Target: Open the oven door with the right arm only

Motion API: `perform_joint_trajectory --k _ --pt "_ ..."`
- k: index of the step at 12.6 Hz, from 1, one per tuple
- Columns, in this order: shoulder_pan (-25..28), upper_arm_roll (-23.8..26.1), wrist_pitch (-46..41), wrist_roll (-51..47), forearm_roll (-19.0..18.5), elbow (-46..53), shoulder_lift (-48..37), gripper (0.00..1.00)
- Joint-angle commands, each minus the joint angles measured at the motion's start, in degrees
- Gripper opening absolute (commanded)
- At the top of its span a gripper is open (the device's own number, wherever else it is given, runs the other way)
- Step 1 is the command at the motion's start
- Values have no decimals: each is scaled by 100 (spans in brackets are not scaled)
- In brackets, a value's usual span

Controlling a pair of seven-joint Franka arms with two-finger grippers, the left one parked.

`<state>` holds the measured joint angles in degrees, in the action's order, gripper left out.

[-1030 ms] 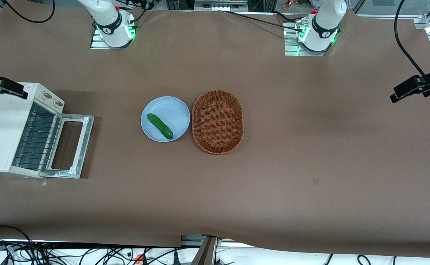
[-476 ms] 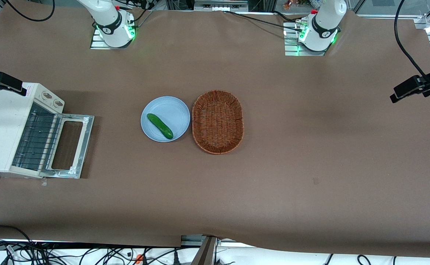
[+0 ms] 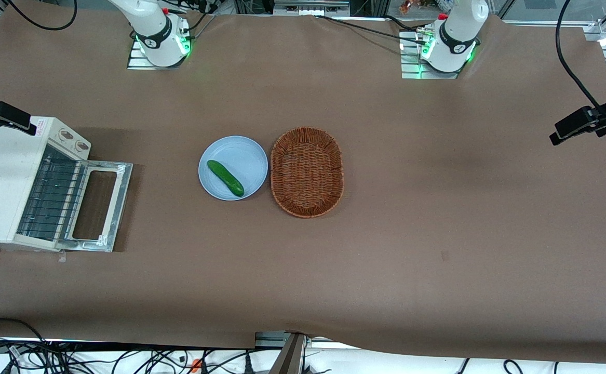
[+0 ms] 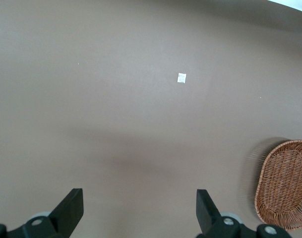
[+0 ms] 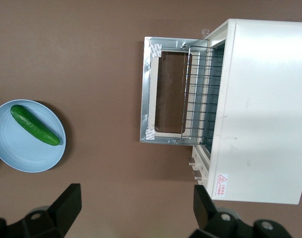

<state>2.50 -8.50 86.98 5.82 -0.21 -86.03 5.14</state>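
**Door folded flat, my fingers spread above it**

Door first: the silver metal-framed oven door [image 3: 98, 205] with its dark glass window lies swung fully down, flat over the brown table cover [image 3: 438, 218], hinged at the mouth of the cream-white two-knob toaster oven [image 3: 1, 182]. Its wire rack [image 3: 53, 200] shows in the open cavity. My wrist camera looks straight down on the same door [image 5: 165, 96], the glass showing the brown cover through it.

My small black gripper [image 5: 133, 210] hangs high above the table near the oven's knob end, touching nothing. My two fingertips [image 5: 69, 201] stand well apart, released, with only bare brown cover between them.

Toward the table's middle sits a round pale blue plate [image 3: 245, 153] carrying a dark green cucumber [image 3: 225, 178], and just beside the plate, an oval brown wicker basket [image 3: 307, 171].
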Motion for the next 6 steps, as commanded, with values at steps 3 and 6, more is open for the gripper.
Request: perform_joint_trajectory --k 3,6 --pt "-4 32 -137 -37 39 69 -39 100" --pt "-4 32 -155 -19 48 69 -39 100"
